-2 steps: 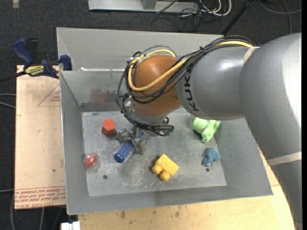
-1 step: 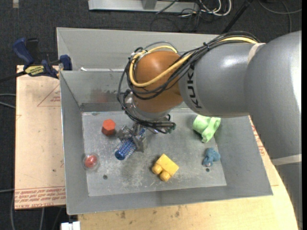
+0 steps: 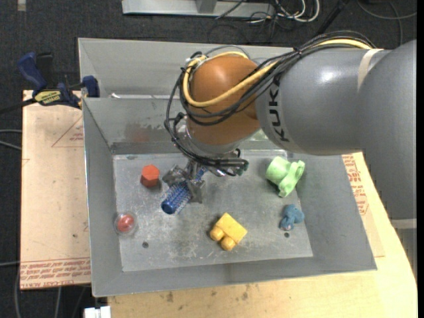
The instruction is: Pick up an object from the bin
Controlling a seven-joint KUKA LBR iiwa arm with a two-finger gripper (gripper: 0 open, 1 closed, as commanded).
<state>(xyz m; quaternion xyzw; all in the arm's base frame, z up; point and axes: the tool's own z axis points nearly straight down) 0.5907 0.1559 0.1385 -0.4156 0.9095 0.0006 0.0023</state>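
Note:
My gripper (image 3: 187, 181) hangs under the arm's orange cover, low over the left middle of the bin floor. A blue ribbed cylinder (image 3: 174, 200) lies slantwise just below and left of it, and its upper right end reaches under the gripper. Whether the gripper touches that end is hidden from this angle. A small red hexagonal block (image 3: 150, 175) sits a short way to the gripper's left, apart from it.
A yellow two-stud block (image 3: 228, 231) lies toward the front middle. At the right are a light green plastic piece (image 3: 285, 175) and a small blue figure (image 3: 290, 217). A reddish clear ball (image 3: 124, 223) rests at the front left. The arm covers the bin's back right.

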